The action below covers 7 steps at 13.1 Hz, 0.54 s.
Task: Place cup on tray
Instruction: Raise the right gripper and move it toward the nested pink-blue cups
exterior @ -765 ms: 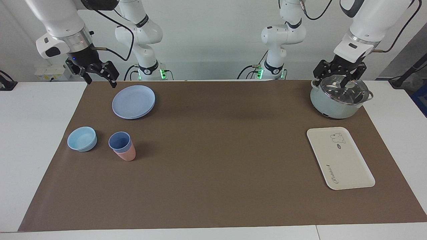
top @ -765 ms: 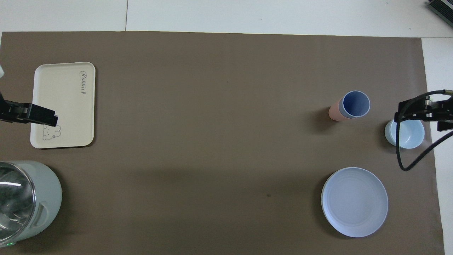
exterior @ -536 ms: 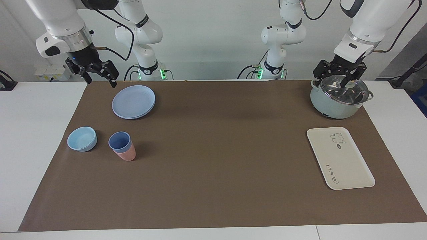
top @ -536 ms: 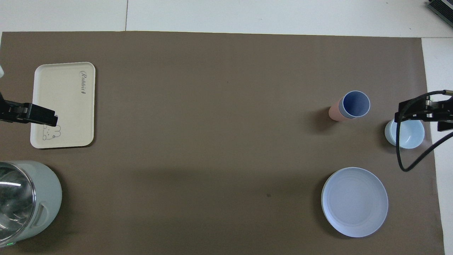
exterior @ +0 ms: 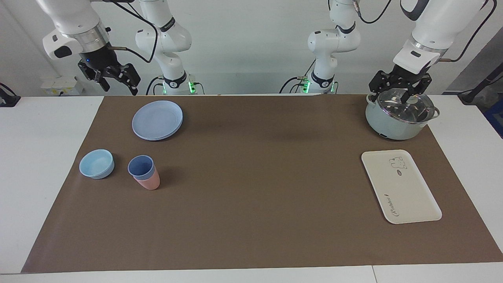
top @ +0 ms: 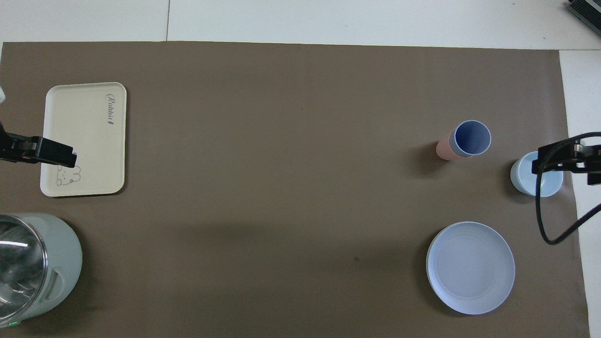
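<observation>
Our right claw [exterior: 118, 80] hangs high, fingers apart and empty, above the worktop's edge. Below it, farther out, the cup [exterior: 140, 167] sits inside a pink cup [exterior: 148, 181]. Our left claw [exterior: 400, 88], open, waits over the tray.

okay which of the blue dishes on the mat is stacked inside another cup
The periwinkle-blue cup, nested in the salmon-pink cup. The light-blue bowl beside it and the round blue plate, nearer the robots, each sit alone on the mat.
</observation>
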Motion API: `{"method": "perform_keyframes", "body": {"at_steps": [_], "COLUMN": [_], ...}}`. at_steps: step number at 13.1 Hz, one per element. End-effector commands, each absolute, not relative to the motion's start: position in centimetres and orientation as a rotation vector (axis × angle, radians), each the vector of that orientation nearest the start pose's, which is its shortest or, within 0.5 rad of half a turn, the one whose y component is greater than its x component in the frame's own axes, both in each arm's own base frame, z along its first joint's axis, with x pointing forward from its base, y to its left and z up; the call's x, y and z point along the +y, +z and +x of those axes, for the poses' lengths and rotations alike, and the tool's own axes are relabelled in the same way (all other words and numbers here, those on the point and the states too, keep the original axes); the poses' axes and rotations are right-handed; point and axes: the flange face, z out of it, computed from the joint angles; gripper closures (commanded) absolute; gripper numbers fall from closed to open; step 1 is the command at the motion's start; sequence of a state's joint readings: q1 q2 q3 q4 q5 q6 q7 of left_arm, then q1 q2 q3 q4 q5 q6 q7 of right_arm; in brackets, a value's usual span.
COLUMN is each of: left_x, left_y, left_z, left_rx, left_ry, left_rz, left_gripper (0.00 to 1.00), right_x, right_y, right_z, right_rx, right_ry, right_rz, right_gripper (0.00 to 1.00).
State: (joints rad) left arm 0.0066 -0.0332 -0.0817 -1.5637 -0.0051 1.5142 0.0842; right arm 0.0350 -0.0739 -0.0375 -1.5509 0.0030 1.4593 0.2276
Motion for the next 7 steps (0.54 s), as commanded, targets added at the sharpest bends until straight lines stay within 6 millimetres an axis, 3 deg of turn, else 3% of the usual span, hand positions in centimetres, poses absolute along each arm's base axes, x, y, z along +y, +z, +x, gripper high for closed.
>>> {"method": "perform_keyframes", "body": {"at_steps": [1, 5, 7], "left_x": [-3.8, -3.8, -3.8], "left_y": [64.2, 64.2, 64.2], "left_z": [52.8, 52.8, 52.8], "left_rx": [0.260, 0.260, 0.260], "left_ry": [0.032, 0.032, 0.032], "left_rz": [-3.117, -3.117, -3.117], "left_gripper": [0.00, 0.00, 0.00], "right_x": [-1.2, -4.6, -6.1], "right_y": [65.4, 62.6, 61.1], "right_z": [53.0, 55.9, 58.5], "right_rx": [0.477, 0.903, 1.135], "right_ry": [-0.003, 0.004, -0.012], "right_rz": [-3.085, -2.942, -2.813], "right_gripper": [0.19, 0.18, 0.13]}}
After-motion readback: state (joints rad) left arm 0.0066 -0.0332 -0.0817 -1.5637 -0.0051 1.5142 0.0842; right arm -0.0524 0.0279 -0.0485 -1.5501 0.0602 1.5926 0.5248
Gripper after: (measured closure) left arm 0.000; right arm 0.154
